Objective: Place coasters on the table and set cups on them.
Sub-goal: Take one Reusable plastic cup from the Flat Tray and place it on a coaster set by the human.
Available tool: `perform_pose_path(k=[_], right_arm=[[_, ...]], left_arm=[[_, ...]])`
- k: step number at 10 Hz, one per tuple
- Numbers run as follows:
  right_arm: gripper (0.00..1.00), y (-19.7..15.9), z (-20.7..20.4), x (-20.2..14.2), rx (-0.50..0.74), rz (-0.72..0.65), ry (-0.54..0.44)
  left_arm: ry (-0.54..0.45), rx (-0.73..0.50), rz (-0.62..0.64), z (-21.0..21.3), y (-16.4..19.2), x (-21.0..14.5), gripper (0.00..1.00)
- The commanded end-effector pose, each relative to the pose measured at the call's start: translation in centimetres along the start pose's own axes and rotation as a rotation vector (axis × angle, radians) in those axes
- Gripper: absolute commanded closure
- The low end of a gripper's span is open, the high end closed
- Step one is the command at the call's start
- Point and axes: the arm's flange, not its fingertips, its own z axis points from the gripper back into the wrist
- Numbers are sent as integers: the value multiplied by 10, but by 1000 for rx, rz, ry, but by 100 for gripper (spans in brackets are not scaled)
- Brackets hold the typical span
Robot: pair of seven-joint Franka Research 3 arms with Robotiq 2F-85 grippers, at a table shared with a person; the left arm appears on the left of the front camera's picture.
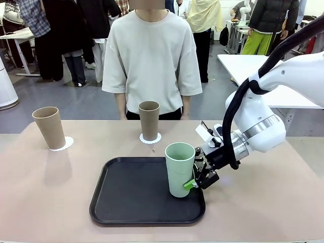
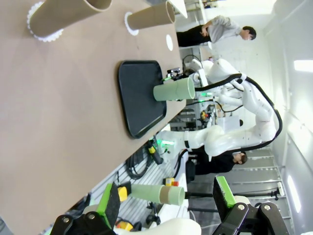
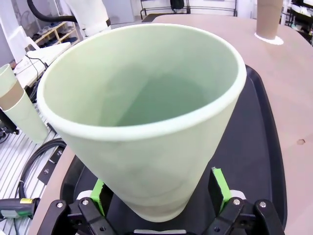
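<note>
Mint-green cup (image 1: pixel 180 169) stands at the lower centre of the frame on the black tray (image 1: pixel 131 197), my right end effector (image 1: pixel 198 179) clenched around its base. It looks light, stiff and matte, tapering downward, so a low grip suits it. My left end effector (image 2: pixel 164 203) hangs released above the surface (image 1: pixel 45 197).

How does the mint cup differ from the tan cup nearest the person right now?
The mint cup is pale green; the tan cup is brown. The mint cup stands on the black tray, the tan cup on a white coaster on the table. The right gripper brackets the mint cup near its base; nothing touches the tan cup. Both stand upright, tapered, handleless.
</note>
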Motion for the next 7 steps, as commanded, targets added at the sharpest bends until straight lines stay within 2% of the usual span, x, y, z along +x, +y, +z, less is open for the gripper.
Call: perform_pose_path(k=[1, 3, 4, 5, 6, 7], right_arm=[[0, -8, -8, 3, 0, -22, 1], [0, -8, -11, 4, 26, -22, 0], [58, -7, -11, 3, 52, 7, 4], [59, -7, -11, 3, 60, 9, 4], [100, -7, -11, 2, 66, 16, 5], [100, -7, -10, 1, 66, 22, 1]], left_arm=[[-7, -4, 15, 0, -4, 0, 0], [-7, -4, 15, 0, -4, 0, 0], [-7, -4, 15, 0, -4, 0, 0], [-7, -4, 15, 0, -4, 0, 0], [-7, -4, 15, 0, -4, 0, 0], [-7, -4, 15, 0, -4, 0, 0]])
